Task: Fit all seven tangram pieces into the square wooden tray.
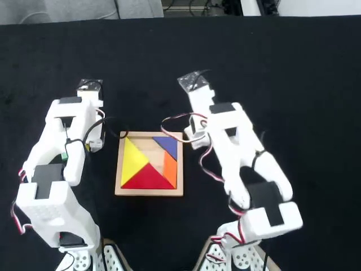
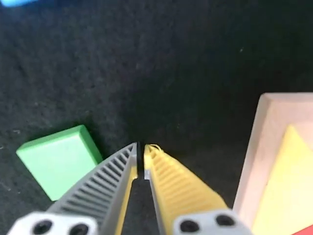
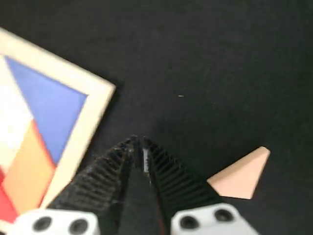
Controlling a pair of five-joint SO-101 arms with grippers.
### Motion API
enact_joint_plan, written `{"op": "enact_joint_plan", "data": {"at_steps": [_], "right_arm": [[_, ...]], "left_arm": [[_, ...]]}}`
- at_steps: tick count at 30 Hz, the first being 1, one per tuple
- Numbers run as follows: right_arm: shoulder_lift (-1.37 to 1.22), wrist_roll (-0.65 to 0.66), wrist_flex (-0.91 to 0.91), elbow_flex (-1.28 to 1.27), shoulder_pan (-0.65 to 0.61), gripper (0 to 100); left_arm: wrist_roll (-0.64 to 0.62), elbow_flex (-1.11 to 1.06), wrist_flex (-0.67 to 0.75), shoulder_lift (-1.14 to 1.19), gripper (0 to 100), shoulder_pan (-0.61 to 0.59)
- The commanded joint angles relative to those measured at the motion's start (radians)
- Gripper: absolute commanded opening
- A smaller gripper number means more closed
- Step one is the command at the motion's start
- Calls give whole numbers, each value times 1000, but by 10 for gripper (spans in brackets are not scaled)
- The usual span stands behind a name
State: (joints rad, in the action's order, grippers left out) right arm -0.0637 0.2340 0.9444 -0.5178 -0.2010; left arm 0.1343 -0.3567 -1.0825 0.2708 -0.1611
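Note:
The square wooden tray (image 1: 149, 192) lies between the two arms. In it sit a yellow triangle (image 1: 133, 158), a red triangle (image 1: 148, 178), a blue piece (image 1: 166, 145) and an orange piece (image 1: 170, 166). My left gripper (image 2: 143, 147) is shut and empty, low over the black cloth between a green piece (image 2: 58, 159) and the tray's edge (image 2: 261, 147). My right gripper (image 3: 138, 142) is also shut and empty, just outside the tray corner (image 3: 100, 98). A pale peach triangle (image 3: 239, 175) lies on the cloth close beside it.
A black cloth (image 1: 282, 84) covers the whole table. The green piece (image 1: 65, 156) peeks out beside the left arm in the high view. Cables (image 1: 175, 121) loop near the right arm's wrist. Both arm bases stand at the near edge.

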Motion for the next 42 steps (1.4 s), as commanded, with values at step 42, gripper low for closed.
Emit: {"op": "enact_joint_plan", "data": {"at_steps": [42], "right_arm": [[-410, -5, 204, 564, -155, 11]], "left_arm": [[-86, 128, 26, 5, 30, 173]]}}
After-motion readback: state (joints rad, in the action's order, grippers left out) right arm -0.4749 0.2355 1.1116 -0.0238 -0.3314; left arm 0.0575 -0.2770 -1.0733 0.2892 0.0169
